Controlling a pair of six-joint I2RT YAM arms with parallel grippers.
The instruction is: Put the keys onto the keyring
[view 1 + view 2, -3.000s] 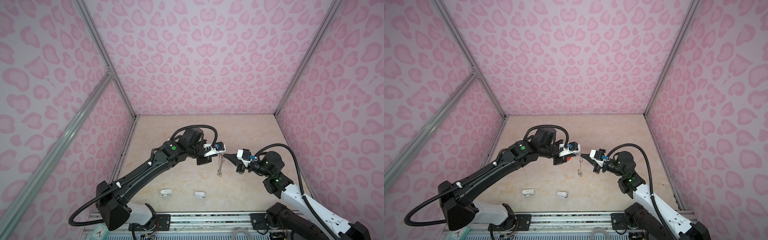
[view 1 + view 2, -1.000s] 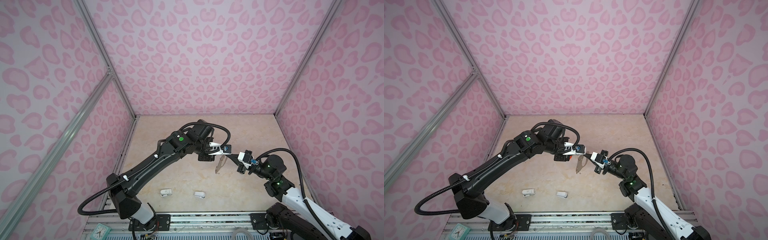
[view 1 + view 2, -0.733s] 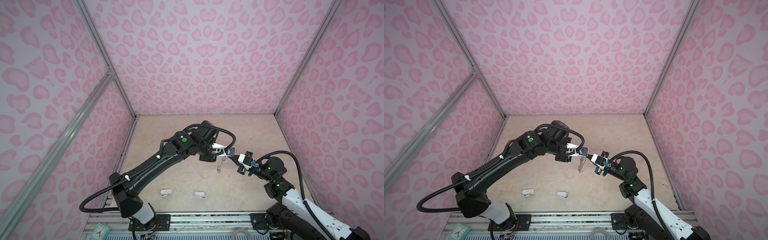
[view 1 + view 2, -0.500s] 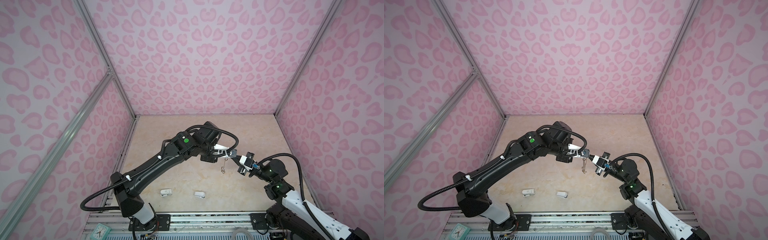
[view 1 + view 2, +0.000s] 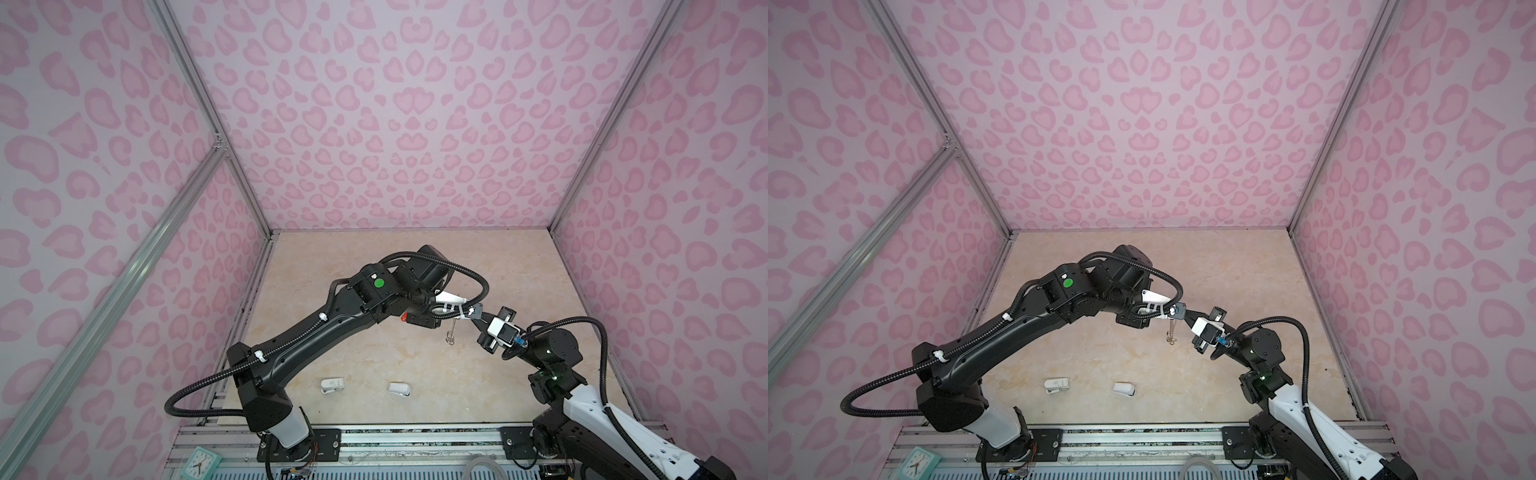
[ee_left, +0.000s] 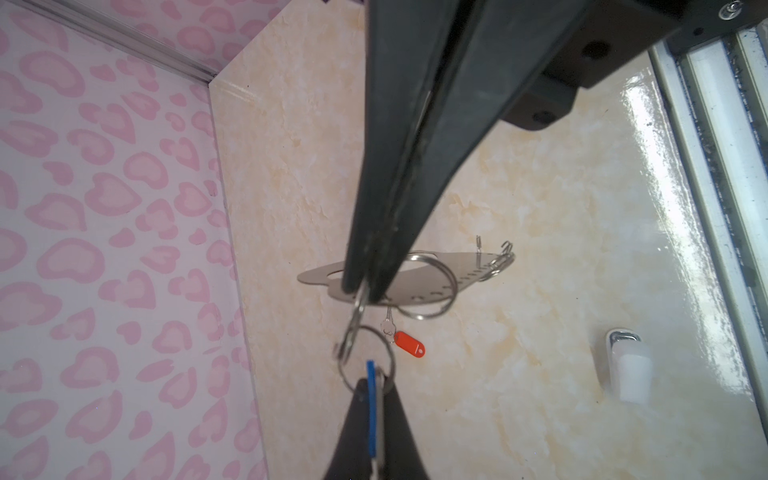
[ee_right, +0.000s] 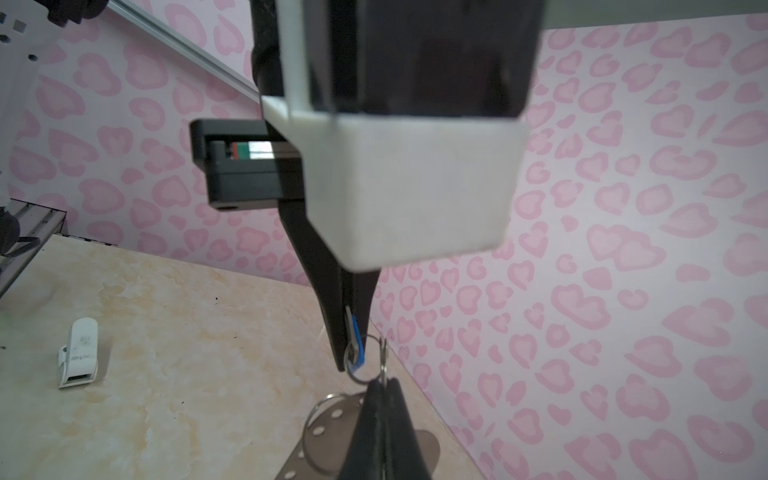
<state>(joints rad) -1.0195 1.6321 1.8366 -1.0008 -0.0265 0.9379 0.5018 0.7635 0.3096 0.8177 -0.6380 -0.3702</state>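
The right gripper is clamping the keyring (image 6: 419, 274) — the left gripper is pinching the blue-tagged key (image 7: 356, 338) just beside the keyring. The red-tagged key (image 6: 409, 345) is lying on the table (image 6: 540, 199), apart from the keyring.

Worktop (image 5: 374, 257): beige, marbled, glossy, with glare streaks near the front edge in the left wrist view. Pink-patterned walls close it in on three sides.

Lying flat on it:
- Two small white plastic objects near the front edge, side by side with a gap between them. The left one (image 5: 332, 384) is longer, with a clip-like end and small print on top in the right wrist view. The right one (image 5: 400, 388) is shorter and rounded.
- Red-tagged key (image 6: 409, 347), small and silver at the end of an oblong red tag, well apart from the white pair.
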